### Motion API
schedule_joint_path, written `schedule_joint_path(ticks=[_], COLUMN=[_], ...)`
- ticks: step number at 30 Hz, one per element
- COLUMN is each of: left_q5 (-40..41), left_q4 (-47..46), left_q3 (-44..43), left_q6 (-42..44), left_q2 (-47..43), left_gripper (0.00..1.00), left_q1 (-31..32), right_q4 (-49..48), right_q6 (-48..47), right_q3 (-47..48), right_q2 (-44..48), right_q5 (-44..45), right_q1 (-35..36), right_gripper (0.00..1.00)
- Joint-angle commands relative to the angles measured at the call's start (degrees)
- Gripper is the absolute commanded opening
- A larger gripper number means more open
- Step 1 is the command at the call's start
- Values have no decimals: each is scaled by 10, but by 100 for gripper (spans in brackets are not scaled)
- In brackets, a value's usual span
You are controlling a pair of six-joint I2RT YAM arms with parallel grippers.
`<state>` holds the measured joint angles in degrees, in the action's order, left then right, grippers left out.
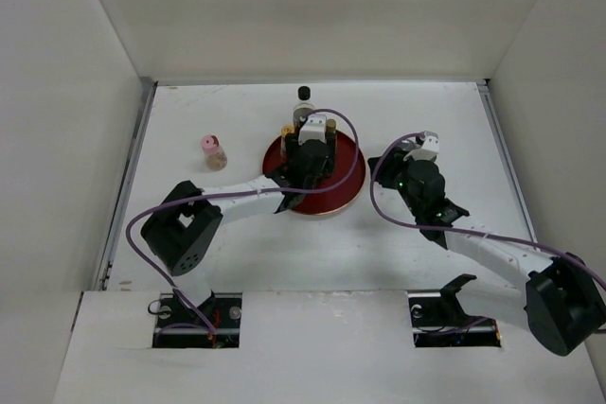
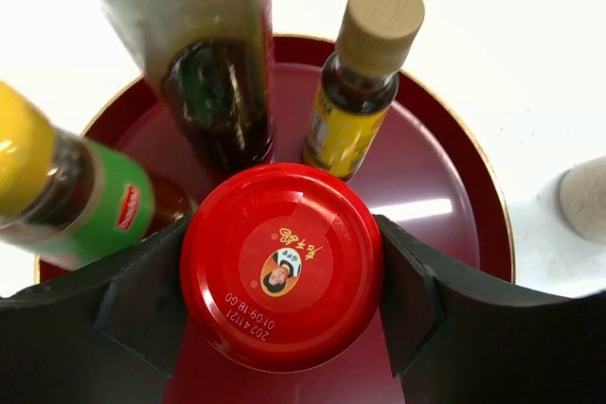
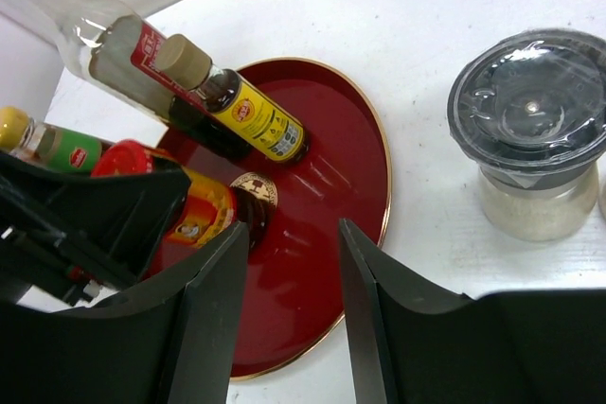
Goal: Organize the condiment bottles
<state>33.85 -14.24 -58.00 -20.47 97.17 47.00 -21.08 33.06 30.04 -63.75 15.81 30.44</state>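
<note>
My left gripper (image 2: 281, 272) is shut on the red-lidded jar (image 2: 281, 267), which stands on the round red tray (image 2: 426, 177); both fingers press the lid's sides. Behind it on the tray stand the tall dark-filled bottle (image 2: 204, 54), the small amber bottle (image 2: 365, 78) and the yellow-capped bottle (image 2: 57, 196). In the top view the left gripper (image 1: 311, 160) is over the tray (image 1: 346, 186). My right gripper (image 3: 294, 272) is open and empty above the tray's right edge. A shaker with a dark top (image 3: 530, 130) stands on the table to its right.
A pink shaker (image 1: 215, 151) stands on the table left of the tray. The dark-topped shaker (image 2: 582, 198) stands just off the tray's right rim. White walls enclose the table at the back and both sides.
</note>
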Motion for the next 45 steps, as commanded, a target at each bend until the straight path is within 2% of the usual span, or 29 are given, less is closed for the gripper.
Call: schedule_joint_path(ticks=[1,7,12,14,19,21,24,25,28,31,34,38,42,45], left_q5=[10,17,17,17,12,18,32,31,28,11,-17,-18,-13,-17], left_q4=[-111,-120,-120,-114,-69,-35,21,40,83,87,85,84,90,91], left_q3=[-47,-43,-41,-34,14,49,109,125,150,149,117,68,23,4], left_q6=[24,25,25,25,25,18,-16,-34,-55,-58,-62,-61,-53,-53], left_q2=[-6,14,-14,-46,-178,-238,-318,-340,-369,-333,-256,-182,-121,-86], left_gripper=[32,61,81,84,84,83,78,74,66,67,74,79,80,78], left_q1=[1,1,13,21,47,37,-23,-54,-160,-260,-310,-330,-353,-363], right_q4=[-31,-31,-31,-31,-31,-31,-31,-31,-34,-39,-48,-48,-54,-55], right_q6=[7,9,9,9,9,9,6,6,3,2,2,-2,-4,-3], right_q3=[6,2,1,1,-1,0,5,7,9,8,6,14,19,19], right_q2=[-4,6,6,6,7,5,-2,-4,-9,-12,-24,-44,-53,-53], right_q5=[-10,-9,-10,-10,-10,-10,-10,-10,-9,-8,-10,-24,-39,-43], right_q1=[3,3,3,3,1,2,2,4,12,13,13,14,19,20], right_gripper=[50,67,77,78,77,65,28,22,19,26,38,49,59,63])
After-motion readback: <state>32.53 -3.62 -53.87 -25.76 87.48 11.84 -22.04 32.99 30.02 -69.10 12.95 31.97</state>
